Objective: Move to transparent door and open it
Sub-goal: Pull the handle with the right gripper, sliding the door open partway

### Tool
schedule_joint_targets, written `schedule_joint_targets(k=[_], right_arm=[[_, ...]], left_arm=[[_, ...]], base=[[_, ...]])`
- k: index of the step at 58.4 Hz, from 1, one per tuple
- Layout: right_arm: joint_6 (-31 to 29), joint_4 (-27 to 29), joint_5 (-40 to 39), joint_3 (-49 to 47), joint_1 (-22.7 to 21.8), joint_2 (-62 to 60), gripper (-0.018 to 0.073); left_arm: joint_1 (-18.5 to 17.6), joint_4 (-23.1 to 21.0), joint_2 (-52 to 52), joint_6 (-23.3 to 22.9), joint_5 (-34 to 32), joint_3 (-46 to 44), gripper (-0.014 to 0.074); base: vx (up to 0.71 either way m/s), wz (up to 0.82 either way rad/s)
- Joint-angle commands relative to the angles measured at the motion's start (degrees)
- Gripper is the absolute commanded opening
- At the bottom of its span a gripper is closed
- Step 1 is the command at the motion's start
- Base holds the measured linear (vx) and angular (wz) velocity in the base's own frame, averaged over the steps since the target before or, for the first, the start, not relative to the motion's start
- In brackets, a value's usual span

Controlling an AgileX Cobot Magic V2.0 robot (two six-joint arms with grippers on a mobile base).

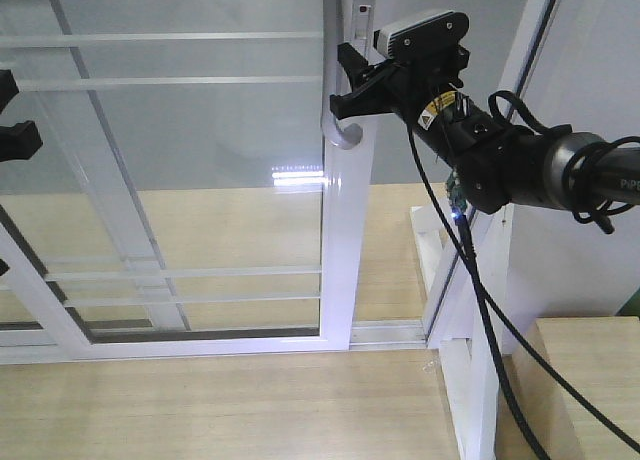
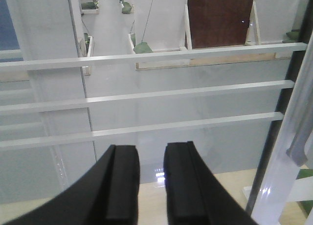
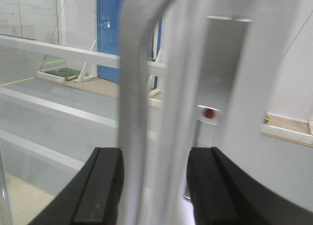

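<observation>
Right gripper (image 1: 341, 80) straddled the curved grey pull handle (image 3: 134, 112), unclenched. The tall white-framed glass door (image 1: 345, 240) looked heavy, rigid and breakable, so clamp the handle.

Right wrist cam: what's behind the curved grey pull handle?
The transparent door's white frame, carrying a silvery lock plate with a red dot. The curved grey pull handle covers the frame strip directly behind it, so its mounts aren't visible.
</observation>
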Motion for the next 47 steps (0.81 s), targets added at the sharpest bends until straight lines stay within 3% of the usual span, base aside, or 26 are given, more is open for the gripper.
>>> schedule_joint_targets(k=[1,14,24,31,41,47], right_arm=[[-0.62,0.28,-1.89,-1.75,-0.72,-4.16,0.0382],[-4.16,0.68,7.8,-1.75,-1.35,-8.94,0.0382],[-6.64,0.68,12.6,-1.75,-1.35,-13.35,0.0382],[-7.92,0.68,14.12,-1.75,-1.35,-15.61,0.0382],[-10.16,0.68,14.07,-1.75,-1.35,-16.53,0.0382],[-10.55,0.68,14.78,-1.75,-1.35,-16.53,0.0382]], left_arm=[[-0.34,-0.21,-0.33,-0.51,-4.72,-2.01,0.0307],[-0.81,-0.21,2.78,-0.46,-4.66,-2.01,0.0307],[-3.58,1.26,9.27,-0.45,-8.48,-2.01,0.0307],[-7.08,4.39,14.75,-0.7,-14.8,-2.01,0.0307],[-9.66,4.32,24.14,-3.77,-28.86,-2.43,0.0307],[-9.66,5.15,29.68,-7.28,-30.54,-6.23,0.0307]], base=[[0.0,0.0],[0.0,0.0],[0.0,0.0],[0.0,0.0],[0.0,0.0],[0.0,0.0]])
